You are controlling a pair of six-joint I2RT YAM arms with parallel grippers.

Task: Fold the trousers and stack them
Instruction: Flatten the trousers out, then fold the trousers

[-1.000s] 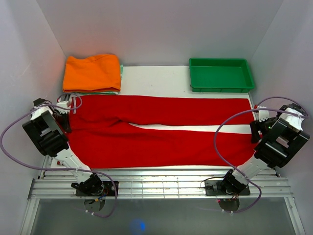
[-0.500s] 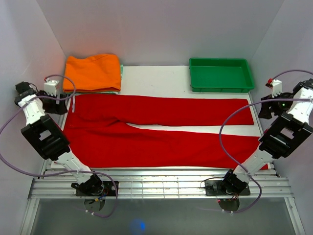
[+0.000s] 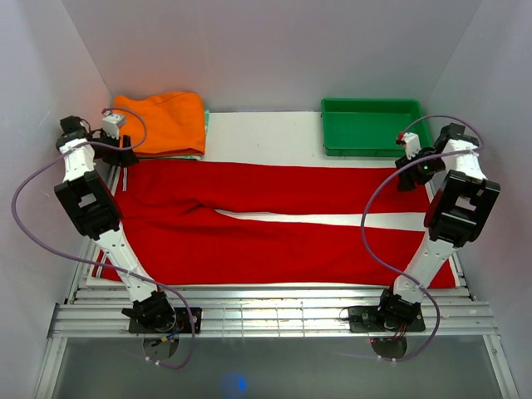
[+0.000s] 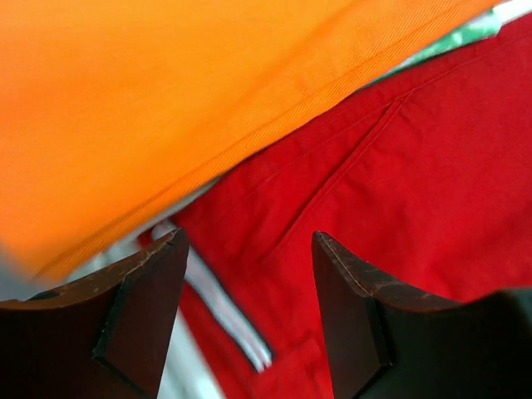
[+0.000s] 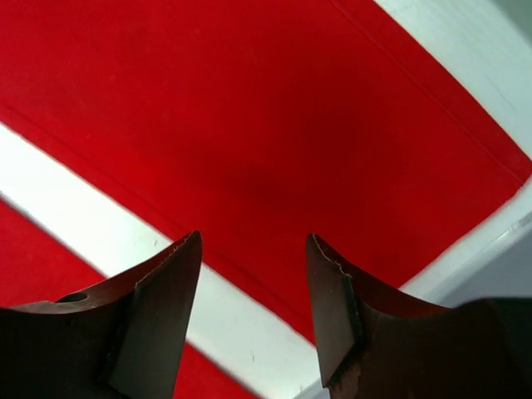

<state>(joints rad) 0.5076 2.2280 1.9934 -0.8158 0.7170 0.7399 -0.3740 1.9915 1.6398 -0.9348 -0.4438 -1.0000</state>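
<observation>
Trousers (image 3: 274, 220) lay spread flat across the middle of the top view. The left gripper (image 4: 248, 243) at upper left and the right gripper (image 5: 253, 241) at upper right gaped wide, holding nothing.

I see my jaws dark and matt, the trousers (image 3: 274, 224) soft matt cloth, the orange garment (image 3: 158, 123) finely woven, the tray (image 3: 374, 103) glossy plastic.

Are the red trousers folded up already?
No, the trousers lie spread out flat across the table, with both legs stretched out side by side.
</observation>
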